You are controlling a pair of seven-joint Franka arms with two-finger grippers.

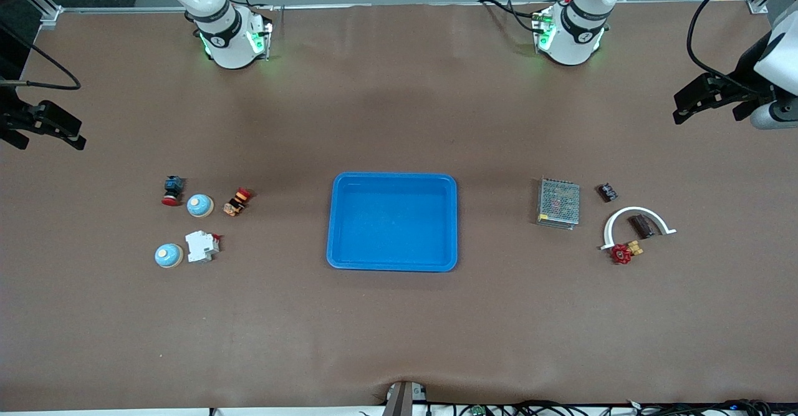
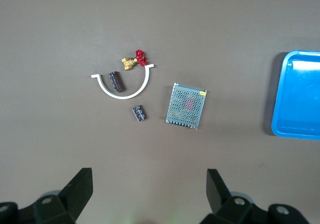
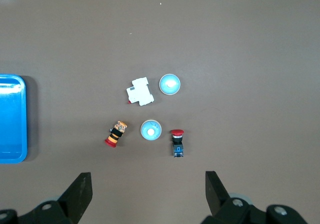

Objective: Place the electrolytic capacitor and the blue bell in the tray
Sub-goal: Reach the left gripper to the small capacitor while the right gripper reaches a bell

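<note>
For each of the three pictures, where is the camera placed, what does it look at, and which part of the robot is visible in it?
Front view: high across the table, facing both arm bases; it shows the tray, with the left gripper and the right gripper open at the table's ends.
Left wrist view: looks down past its own open fingers at the white arc, mesh box and a tray edge.
Right wrist view: looks down past its own open fingers at two blue bells.
All three views share the tray.

Bright-blue tray [image 1: 392, 179], pale-blue bells [image 1: 200, 206]
</note>
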